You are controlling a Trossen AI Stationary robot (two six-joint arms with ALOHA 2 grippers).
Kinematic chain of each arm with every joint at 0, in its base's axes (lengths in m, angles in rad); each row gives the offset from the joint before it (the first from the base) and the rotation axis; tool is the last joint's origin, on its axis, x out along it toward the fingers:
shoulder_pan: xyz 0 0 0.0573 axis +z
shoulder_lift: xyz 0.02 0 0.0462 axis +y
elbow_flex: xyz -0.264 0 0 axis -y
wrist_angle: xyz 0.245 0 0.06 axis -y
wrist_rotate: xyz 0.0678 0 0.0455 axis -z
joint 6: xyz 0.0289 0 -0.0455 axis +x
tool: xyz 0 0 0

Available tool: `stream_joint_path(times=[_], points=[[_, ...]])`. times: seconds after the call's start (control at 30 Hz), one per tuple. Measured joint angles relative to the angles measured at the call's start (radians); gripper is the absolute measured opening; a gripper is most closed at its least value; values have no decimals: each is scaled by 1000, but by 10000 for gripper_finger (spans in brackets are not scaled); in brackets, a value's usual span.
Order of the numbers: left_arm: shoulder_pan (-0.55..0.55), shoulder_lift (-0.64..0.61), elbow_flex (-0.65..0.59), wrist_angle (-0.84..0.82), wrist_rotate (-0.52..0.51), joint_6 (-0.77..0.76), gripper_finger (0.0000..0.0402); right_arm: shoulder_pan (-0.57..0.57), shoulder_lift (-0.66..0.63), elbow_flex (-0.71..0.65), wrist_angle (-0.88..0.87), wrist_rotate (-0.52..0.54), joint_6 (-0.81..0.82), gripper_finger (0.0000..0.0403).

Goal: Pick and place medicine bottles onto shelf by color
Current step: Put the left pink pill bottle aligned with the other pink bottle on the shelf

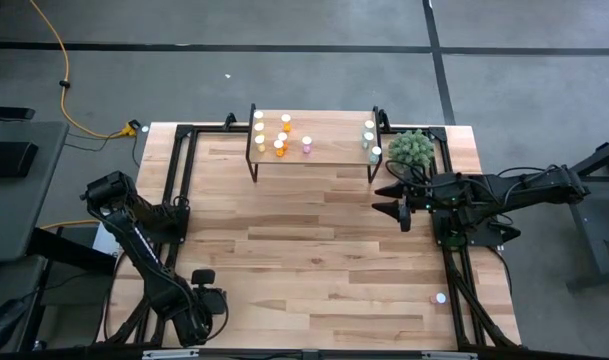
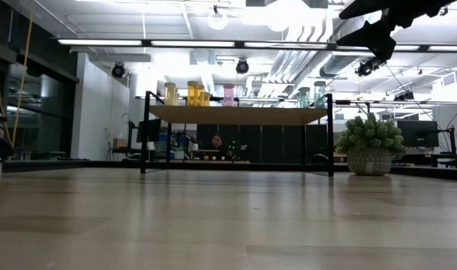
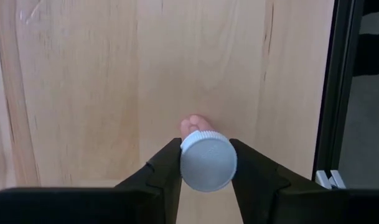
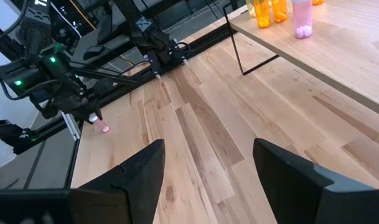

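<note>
A pink medicine bottle (image 3: 192,124) with a white cap sits between the fingers of my left gripper (image 3: 206,163) near the table's front left. The right wrist view also shows this bottle (image 4: 103,127) under that gripper. In the high view my left gripper (image 1: 209,298) hides it. The shelf (image 1: 329,150) stands at the far edge with yellow (image 1: 259,126), orange (image 1: 281,143), pink (image 1: 307,145) and teal (image 1: 369,140) bottles upright on its top. My right gripper (image 4: 208,168) hangs open, high over the table's right side (image 1: 392,202). My left gripper pinches the pink bottle's white cap (image 3: 208,163) by its round side, one finger (image 3: 167,165) on each side. The fingers come from above, pointing steeply down. The pink body points down toward the tabletop, nearly upright. Whether its base rests on the wood, I cannot tell.
One more white-capped bottle (image 1: 440,297) stands on the table near the front right. A fuzzy green plant in a pot (image 1: 412,148) sits right of the shelf. A black frame rail (image 3: 338,87) runs close beside my left gripper. Bare wood (image 1: 314,250) lies between the arms.
</note>
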Motion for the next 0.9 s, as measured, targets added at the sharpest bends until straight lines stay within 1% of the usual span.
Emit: stream_joint_path(times=[0.1,0.17,0.27,0.4,0.53,0.63,0.77,0.9], points=[[6,-5,0,-3,2,2,113,0,0,0,-16,14,4,236],[20,-29,0,-12,8,1,117,0,0,0,-18,19,4,236],[58,-97,1,-40,5,24,118,0,0,0,-17,21,4,236],[158,-228,31,-139,8,146,116,0,0,0,-17,21,4,236],[335,-342,134,-256,9,305,117,0,0,0,-16,22,4,236],[506,-380,256,-330,8,437,117,0,0,0,-16,22,4,236],[740,-366,441,-379,-30,659,117,0,0,0,-15,22,11,236],[953,-292,604,-376,-95,838,117,0,0,0,-15,44,23,236]])
